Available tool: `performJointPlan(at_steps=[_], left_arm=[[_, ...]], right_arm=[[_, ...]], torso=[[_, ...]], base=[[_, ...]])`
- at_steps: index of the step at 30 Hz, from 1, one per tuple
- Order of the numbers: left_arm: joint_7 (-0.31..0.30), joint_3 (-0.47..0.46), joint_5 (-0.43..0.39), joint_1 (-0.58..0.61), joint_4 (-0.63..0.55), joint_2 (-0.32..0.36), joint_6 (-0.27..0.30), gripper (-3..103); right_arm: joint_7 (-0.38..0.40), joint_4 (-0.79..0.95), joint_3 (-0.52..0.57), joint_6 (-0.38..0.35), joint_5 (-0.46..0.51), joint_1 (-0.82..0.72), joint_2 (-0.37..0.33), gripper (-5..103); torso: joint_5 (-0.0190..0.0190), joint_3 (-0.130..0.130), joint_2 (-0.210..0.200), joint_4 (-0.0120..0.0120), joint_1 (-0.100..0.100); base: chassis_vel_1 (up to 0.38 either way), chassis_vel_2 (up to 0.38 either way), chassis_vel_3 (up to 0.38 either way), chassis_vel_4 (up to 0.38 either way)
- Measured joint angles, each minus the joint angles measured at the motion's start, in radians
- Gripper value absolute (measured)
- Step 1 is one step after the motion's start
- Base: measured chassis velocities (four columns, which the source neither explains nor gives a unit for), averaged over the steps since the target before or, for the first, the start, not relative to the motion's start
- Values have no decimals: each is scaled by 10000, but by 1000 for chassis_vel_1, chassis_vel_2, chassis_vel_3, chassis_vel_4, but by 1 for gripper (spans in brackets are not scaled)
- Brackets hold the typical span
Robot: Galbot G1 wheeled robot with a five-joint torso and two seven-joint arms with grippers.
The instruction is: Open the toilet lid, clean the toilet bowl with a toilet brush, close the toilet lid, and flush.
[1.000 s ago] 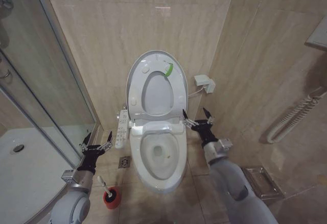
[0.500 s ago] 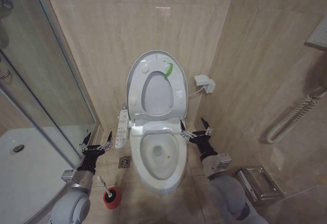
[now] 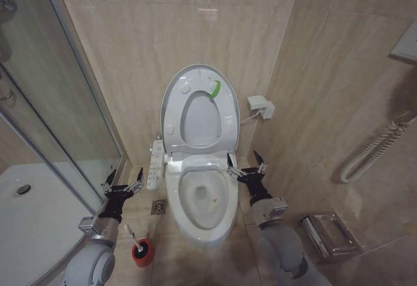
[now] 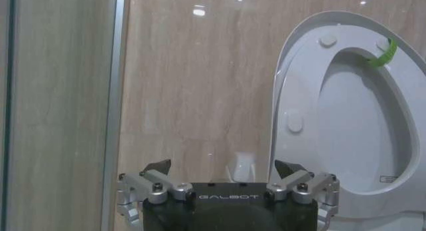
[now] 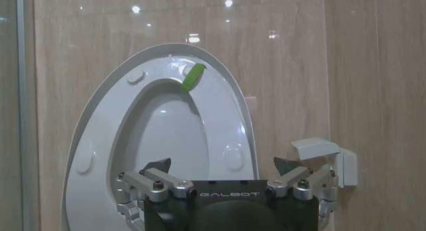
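Head view: toilet lid [image 3: 199, 107] is up, leaning back against the tiled wall, green strip near its top right. With it the seat ring is raised too. Toilet bowl [image 3: 200, 198] is exposed, side button panel [image 3: 156, 164] on its left flank. Right gripper [image 3: 245, 166] sits just beside the bowl's right rear corner, below the lid's lower edge, fingers spread, nothing between them. Left gripper [image 3: 122, 183] hangs near the glass shower door [image 3: 45, 123], left of the button panel, fingers spread and empty. Toilet brush [image 3: 132, 238] stands in its red holder [image 3: 143, 252] on the floor, left of the bowl and just right of the left arm. Floor drain [image 3: 159, 207] lies behind the holder, left of the bowl.

Left wrist view: left gripper [image 4: 226, 171] fingers apart, facing the wall; raised lid [image 4: 352, 111] beyond it to one side.

Right wrist view: right gripper [image 5: 225, 166] fingers apart, lid [image 5: 159, 141] straight ahead, wall socket box [image 5: 326, 158] beside it.
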Motion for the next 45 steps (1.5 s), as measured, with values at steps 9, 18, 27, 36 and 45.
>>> performJointPlan(at_steps=[9, 18, 27, 36, 45], left_arm=[[0, 0, 0, 0, 0, 0, 0, 100], [-1, 0, 0, 0, 0, 0, 0, 100], [0, 0, 0, 0, 0, 0, 0, 100], [-1, 0, 0, 0, 0, 0, 0, 100], [-1, 0, 0, 0, 0, 0, 0, 100]], right_arm=[[122, -278, 127, 661, -415, -416, 182, 100], [540, -25, -40, -456, 235, -705, -493, 100], [744, 518, 333, -497, 525, -975, -971, 100], [836, 1527, 380, -423, -665, -1686, 79, 100], [763, 1499, 443, 158, -1811, -2058, 740, 100]], torso=[[0, 0, 0, -2, 0], [2, 0, 0, 1, 0], [1, 0, 0, 0, 0], [-1, -1, 0, -1, 0], [0, 0, 0, -1, -1]], base=[[0, 0, 0, 0], [0, 0, 0, 0], [0, 0, 0, 0], [0, 0, 0, 0], [0, 0, 0, 0]])
